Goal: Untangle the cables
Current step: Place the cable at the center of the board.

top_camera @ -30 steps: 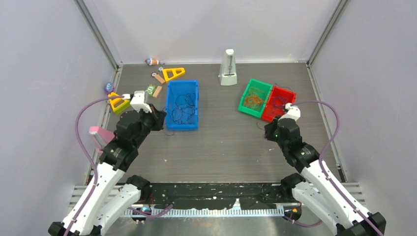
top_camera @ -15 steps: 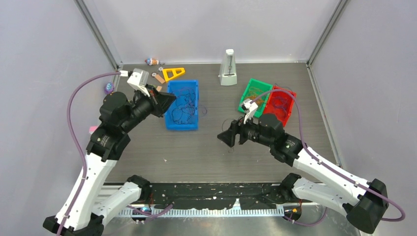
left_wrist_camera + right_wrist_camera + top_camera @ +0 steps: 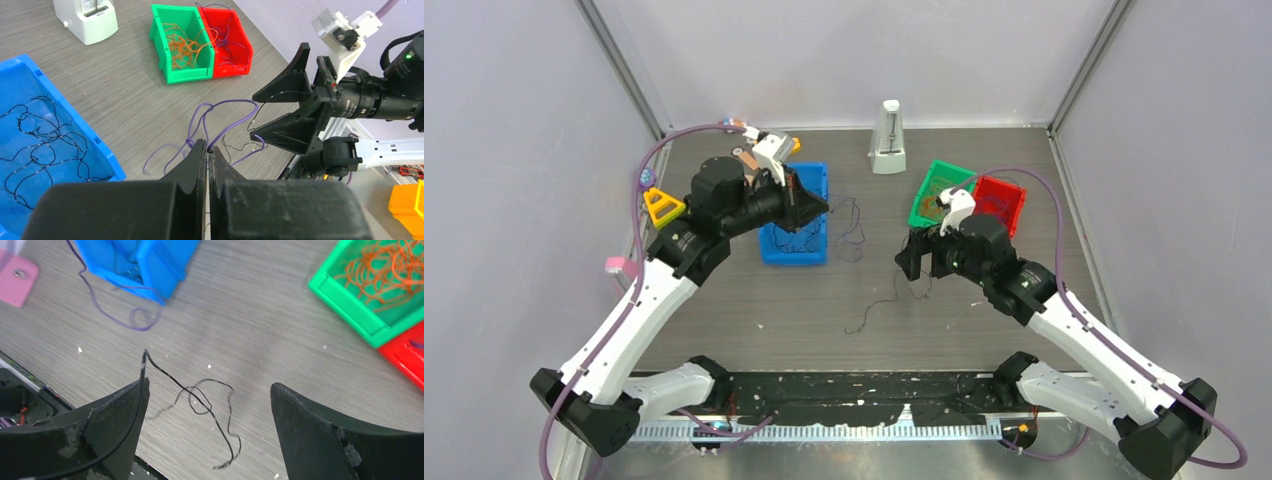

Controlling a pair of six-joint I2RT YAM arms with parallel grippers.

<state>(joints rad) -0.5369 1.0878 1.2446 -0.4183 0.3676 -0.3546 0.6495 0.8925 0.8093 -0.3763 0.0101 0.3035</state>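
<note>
My left gripper (image 3: 824,208) (image 3: 207,147) is shut on a thin purple cable (image 3: 225,107) held above the table, right of the blue bin (image 3: 792,258). The purple loops (image 3: 851,228) dangle from its tips. My right gripper (image 3: 911,258) (image 3: 210,385) stands open facing the left one, a short way apart. A black cable (image 3: 200,400) lies along its left finger and hangs in curls to the table (image 3: 879,305). More black cables (image 3: 40,135) lie in the blue bin. Orange cables (image 3: 182,45) fill the green bin (image 3: 187,76), and purple ones sit in the red bin (image 3: 231,69).
A white metronome-shaped object (image 3: 888,138) stands at the back centre. A yellow triangle (image 3: 662,207) and a pink block (image 3: 616,266) lie at the left edge, with small toys (image 3: 736,125) at the back left corner. Grey walls close three sides.
The left arm swung right past the blue bin, carrying the purple cable out. The right arm left the red bin for the table's middle, and its jaws opened.
</note>
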